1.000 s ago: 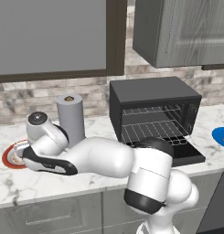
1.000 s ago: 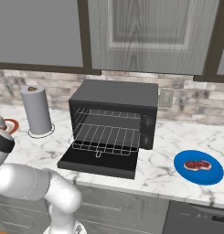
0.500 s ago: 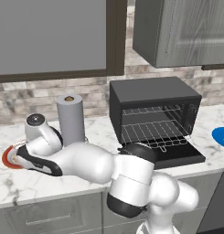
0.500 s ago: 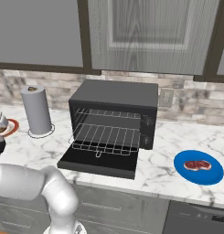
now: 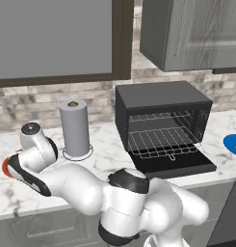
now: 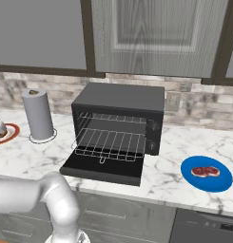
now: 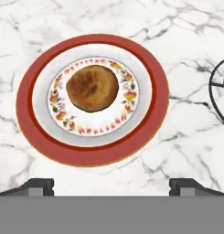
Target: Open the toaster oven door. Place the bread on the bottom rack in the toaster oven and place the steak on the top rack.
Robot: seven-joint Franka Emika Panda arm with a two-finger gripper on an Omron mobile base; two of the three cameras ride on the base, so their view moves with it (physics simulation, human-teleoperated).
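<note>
— looking down from the hand, where does the bread (image 7: 92, 87) sit?

— in the middle of the red-rimmed plate (image 7: 152, 121), on its white flowered centre, with marble counter (image 7: 191, 137) all round the plate. the plate lies well to the left of the toaster oven (image 6: 119, 116), beyond the paper-towel roll (image 6: 38, 114).

— and the gripper (image 7: 111, 186)?

— its jaws stand spread wide, nothing between them. the two dark tips show just below the plate's near rim in the hand view, one to each side, not touching plate or bread.

— how will that bread handle?

— my guess: light and soft, a little springy. a round bun with a dimpled top gives under a hard squeeze, so a gentle close should do. it doesn't look slippery, though the crust may crumble.

— where to take hold?

— across its widest part, low on the sides, fingers coming straight down either side of the bread. the plate's flat centre leaves room for the tips inside the raised rim.

— is the oven ready for it?

— the toaster oven door (image 6: 101, 169) lies folded down flat in front of the oven, and the bottom rack (image 6: 111, 144) sticks out over it, with the top rack (image 6: 113, 118) above, inside. the steak (image 6: 205, 171) waits on a blue plate (image 6: 223, 182) to the right of the oven.
</note>
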